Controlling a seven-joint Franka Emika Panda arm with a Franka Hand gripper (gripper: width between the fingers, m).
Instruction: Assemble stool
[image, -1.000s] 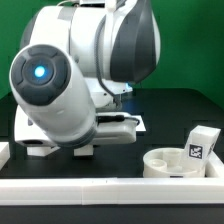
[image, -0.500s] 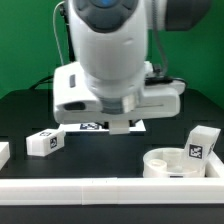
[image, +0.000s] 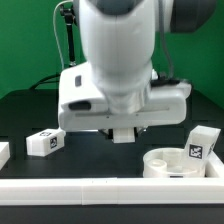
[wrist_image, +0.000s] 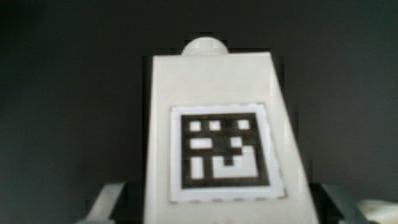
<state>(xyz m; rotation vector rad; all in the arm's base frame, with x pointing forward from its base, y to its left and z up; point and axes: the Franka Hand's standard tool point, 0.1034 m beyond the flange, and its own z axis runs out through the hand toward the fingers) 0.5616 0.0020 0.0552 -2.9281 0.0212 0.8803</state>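
No lettering, numerals or brands legible; only black-and-white square tags: on the tapered leg (wrist_image: 214, 85) (wrist view); on the left leg (image: 44, 142) and right leg (image: 203, 138) (exterior view's left and right).

The arm's bulky white wrist (image: 120, 85) fills the middle, above the black surface (image: 90, 160). A short white leg (image: 122, 134) sticks out beneath it. Another leg (image: 45, 142) lies on its side toward the exterior view's left, with its tag facing the camera. Toward the right sits the round seat (image: 165, 165), with a third leg (image: 202, 143) leaning at its right edge; whether it is socketed is unclear. A white rail (image: 90, 188) runs along the front.
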